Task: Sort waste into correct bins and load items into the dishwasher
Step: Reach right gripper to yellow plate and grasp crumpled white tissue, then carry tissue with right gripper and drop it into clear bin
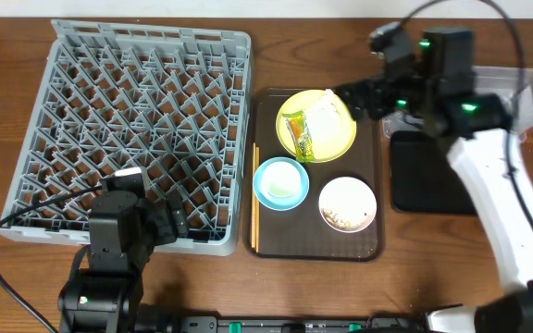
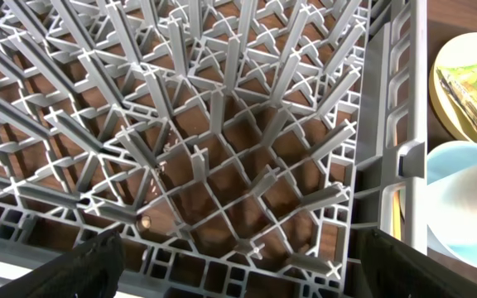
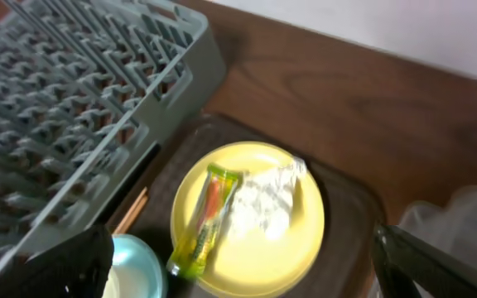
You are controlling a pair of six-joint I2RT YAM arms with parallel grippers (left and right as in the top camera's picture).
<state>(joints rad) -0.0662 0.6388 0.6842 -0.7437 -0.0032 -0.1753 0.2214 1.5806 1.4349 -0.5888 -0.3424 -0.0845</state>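
The rack (image 1: 128, 120) fills the left. The left gripper (image 1: 176, 224) hovers over its near right corner, fingers spread wide and empty. Chopsticks (image 1: 254, 199) lie along the brown tray's (image 1: 368, 248) left edge. On that tray sit the plate (image 3: 255, 258) carrying the wrapper (image 3: 204, 219) and tissue (image 3: 263, 199), a blue bowl (image 1: 268, 176), and a cream bowl (image 1: 347, 194) holding crumbs (image 1: 345, 218). The right gripper (image 1: 345, 97) hangs over the plate's right edge, spread wide and empty. The black tray (image 1: 428, 180) and tub (image 1: 526, 97) sit far right.
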